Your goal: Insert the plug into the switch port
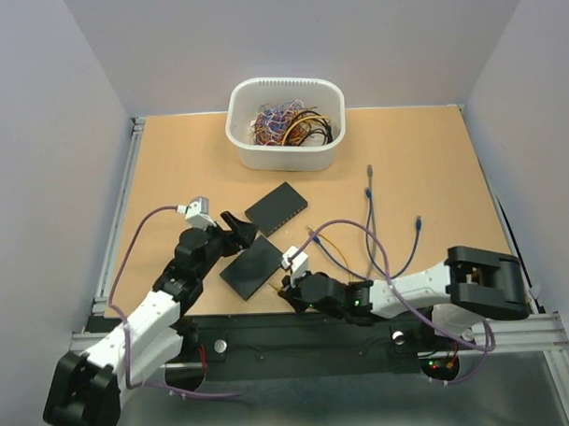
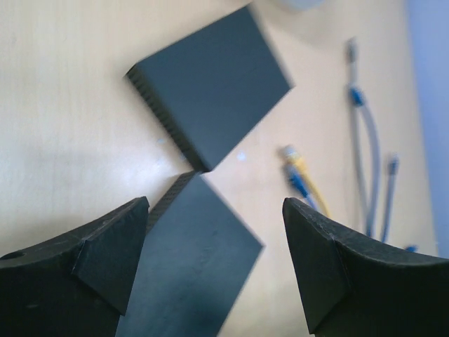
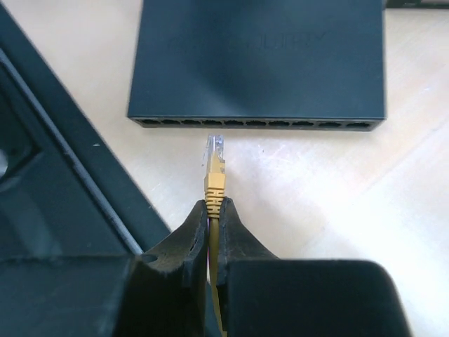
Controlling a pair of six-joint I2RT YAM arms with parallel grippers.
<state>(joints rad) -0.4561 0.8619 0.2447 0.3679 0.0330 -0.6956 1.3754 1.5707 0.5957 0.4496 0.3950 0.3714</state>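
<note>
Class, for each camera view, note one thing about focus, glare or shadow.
Top external: even light, faint shadow beneath the white bin. Left wrist: far switch and loose cables blurred, pale sheen on the table. Right wrist: plug fairly sharp, glare on the table before the near switch.

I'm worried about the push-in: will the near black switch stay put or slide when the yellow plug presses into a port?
The switch looks thin and flat, lying loose on the smooth table, so it will probably slide rather than tip. The left gripper hangs open, not holding it, so likely nothing braces it. The plug looks rigid enough to push.
</note>
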